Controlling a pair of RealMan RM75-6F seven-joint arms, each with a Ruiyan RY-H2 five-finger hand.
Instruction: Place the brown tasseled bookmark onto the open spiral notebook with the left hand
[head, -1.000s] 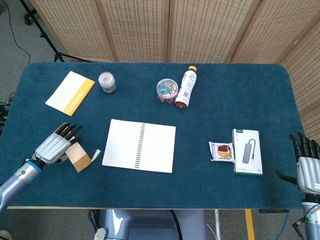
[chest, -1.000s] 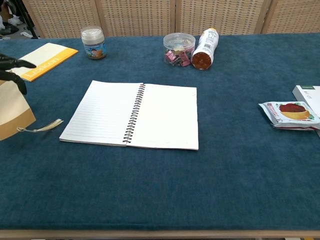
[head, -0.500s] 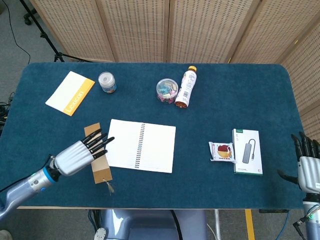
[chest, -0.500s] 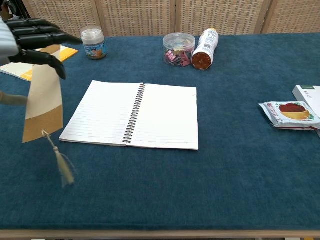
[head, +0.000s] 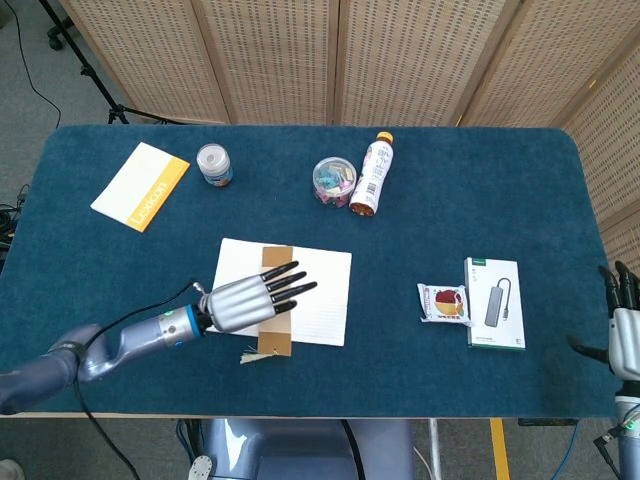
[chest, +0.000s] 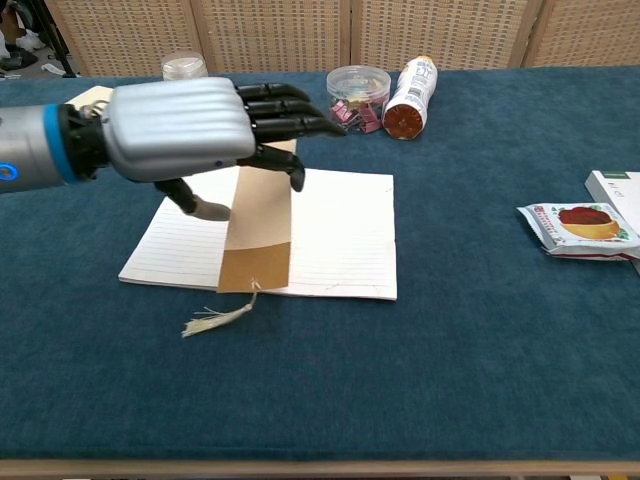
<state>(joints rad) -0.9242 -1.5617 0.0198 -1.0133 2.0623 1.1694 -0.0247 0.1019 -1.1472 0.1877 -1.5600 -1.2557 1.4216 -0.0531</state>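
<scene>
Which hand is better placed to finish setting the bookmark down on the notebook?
Left. The left hand already holds the bookmark over the notebook; the right hand is held up at the right table edge.

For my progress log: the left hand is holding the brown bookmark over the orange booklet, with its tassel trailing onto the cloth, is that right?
Not quite: the left hand holds the bookmark over the open spiral notebook, not the orange booklet. The chest view shows it; the tassel does trail onto the cloth.

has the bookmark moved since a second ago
Yes. The bookmark, held by the left hand, has travelled rightward from the bare cloth left of the notebook to over its middle.
</scene>
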